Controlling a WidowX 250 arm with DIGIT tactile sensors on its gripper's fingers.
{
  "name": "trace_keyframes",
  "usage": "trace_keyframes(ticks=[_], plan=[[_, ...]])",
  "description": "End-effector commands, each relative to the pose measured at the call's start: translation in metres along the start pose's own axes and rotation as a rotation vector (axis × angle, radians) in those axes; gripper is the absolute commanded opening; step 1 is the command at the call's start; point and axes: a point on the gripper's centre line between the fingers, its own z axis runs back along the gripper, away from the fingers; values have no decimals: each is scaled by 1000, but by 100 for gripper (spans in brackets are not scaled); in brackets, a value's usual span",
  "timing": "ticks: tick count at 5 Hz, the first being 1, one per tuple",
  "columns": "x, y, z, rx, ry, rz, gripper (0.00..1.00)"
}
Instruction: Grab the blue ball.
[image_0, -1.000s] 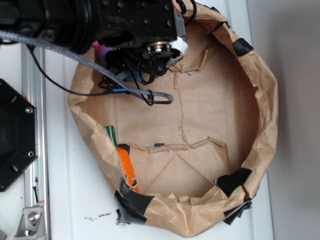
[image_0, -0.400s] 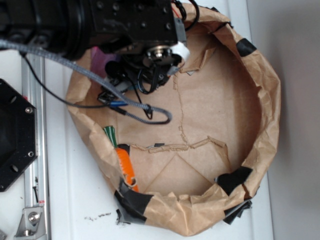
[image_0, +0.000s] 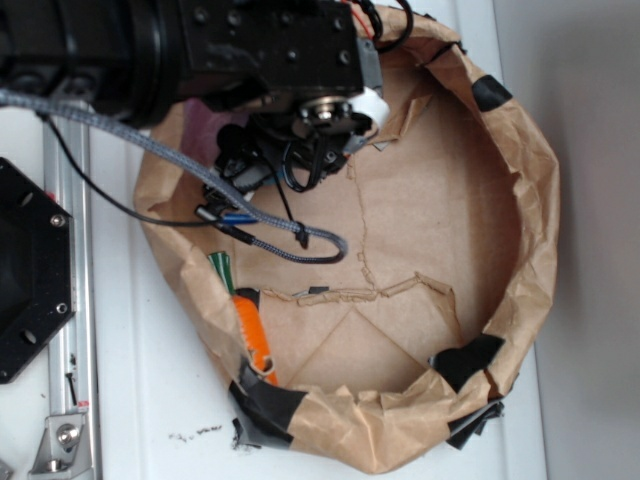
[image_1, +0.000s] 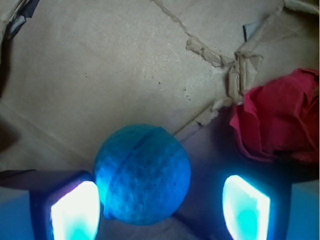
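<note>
Arm shifted slightly; gripper (image_1: 159, 210) spread wide, blue ball (image_1: 143, 173) between fingers, touching left one.

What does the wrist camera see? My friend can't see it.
A blue ball sits between the open gripper fingers, close against one glowing pad. A crumpled red wad lies beside it on the brown paper floor.

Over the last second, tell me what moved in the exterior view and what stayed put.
The arm's black wrist housing shifted slightly right and down over the paper bag, and its braided cable loop sagged lower. The toy carrot and the bag kept their places. In the wrist view the blue ball now sits between the open gripper, touching neither finger clearly, beside the red wad.
</note>
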Motion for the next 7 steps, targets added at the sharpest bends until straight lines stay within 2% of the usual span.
trace_keyframes(ticks=[1, 2, 3, 4, 5, 6, 7], plan=[[5, 7, 14, 47, -33, -2, 100], [4, 7, 12, 34, -30, 4, 100], [11, 6, 3, -16, -40, 3, 100], [23, -9, -13, -132, -11, -57, 100], [26, -15, -9, -118, -14, -53, 78], [25, -15, -8, -102, -18, -40, 0], [24, -16, -7, -91, -16, -36, 0]])
